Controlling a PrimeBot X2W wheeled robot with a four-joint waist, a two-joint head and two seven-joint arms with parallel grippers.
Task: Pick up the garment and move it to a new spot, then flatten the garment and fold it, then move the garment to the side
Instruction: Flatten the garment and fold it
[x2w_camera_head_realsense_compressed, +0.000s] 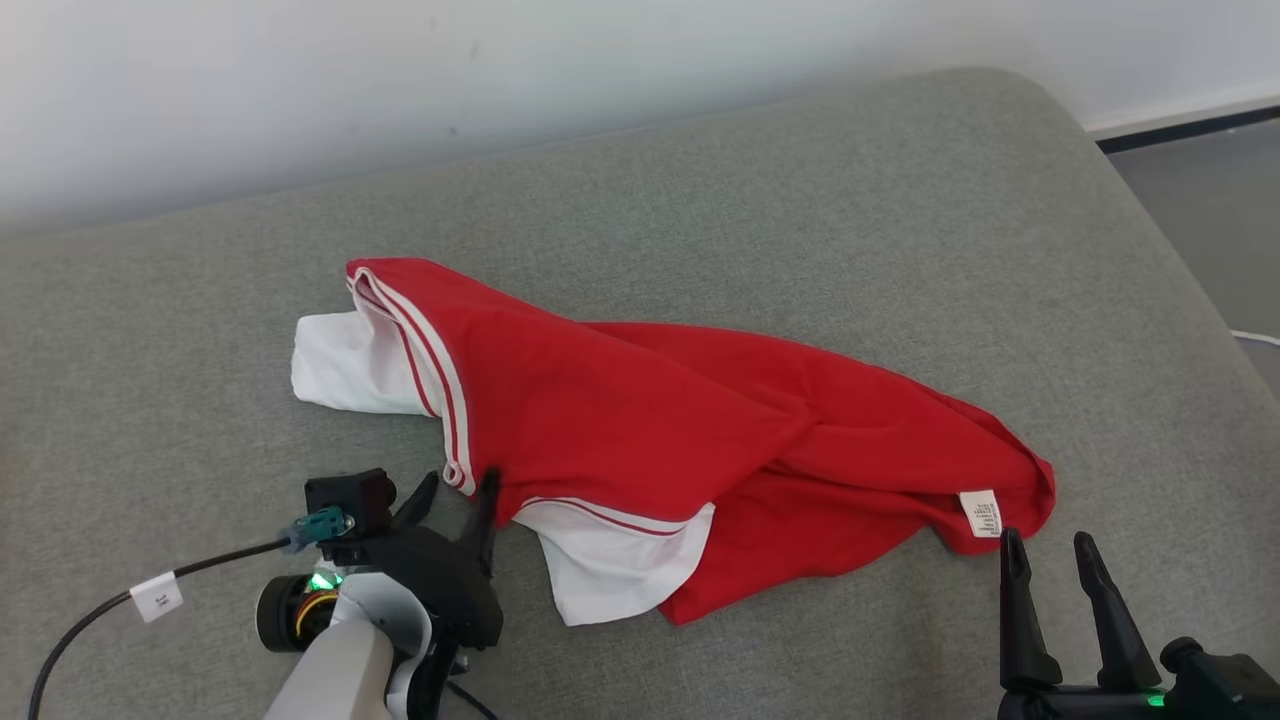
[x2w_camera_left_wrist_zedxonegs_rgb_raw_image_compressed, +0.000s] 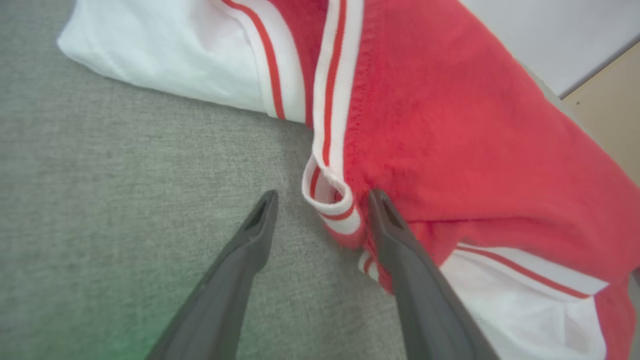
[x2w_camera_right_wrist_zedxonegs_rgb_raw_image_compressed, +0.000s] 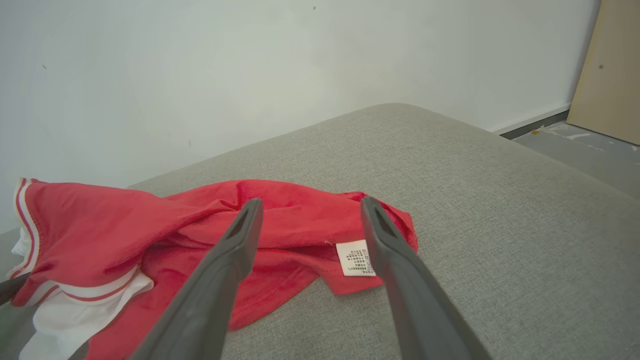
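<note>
- Garment (x2w_camera_head_realsense_compressed: 640, 420): red w/ white parts, lying crumpled on the grey cushion (x2w_camera_head_realsense_compressed: 800, 200). It sits roughly mid-surface and stretches from left of centre down to the lower right in head view. It lies flat on the cushion and nothing grips it.
- Far left: you've got a black cable (x2w_camera_head_realsense_compressed: 90, 620) w/ a white tag (x2w_camera_head_realsense_compressed: 157, 597) running over the cushion to the left arm's wrist.
- Left gripper (x2w_camera_head_realsense_compressed: 460, 480): fingers spread wide, holding nothing. It's low at the garment's near-left edge. In left wrist view it straddles the looped end of the striped trim (x2w_camera_left_wrist_zedxonegs_rgb_raw_image_compressed: 332, 195). One finger is over bare cushion, and the other's tip is against red cloth.
- Just above it: a white sleeve part (x2w_camera_head_realsense_compressed: 340, 365) pokes out at the garment's left end, flat on the cushion, w/ the trim running along its seam.
- Near edge, right of the left gripper: a 2nd white flap (x2w_camera_head_realsense_compressed: 610, 560) hangs out from under the red.
- Centre: red body bunched in soft folds, w/ a ridge running left to right.
- Right end: a white care label (x2w_camera_head_realsense_compressed: 981, 513) shows at the hem.
- Right gripper (x2w_camera_head_realsense_compressed: 1046, 538): wide apart and empty. Its tips are just below the label, near the hem, and you can't tell if they touch it.
- Far right: grey floor (x2w_camera_head_realsense_compressed: 1210, 200) past the cushion edge.
</note>
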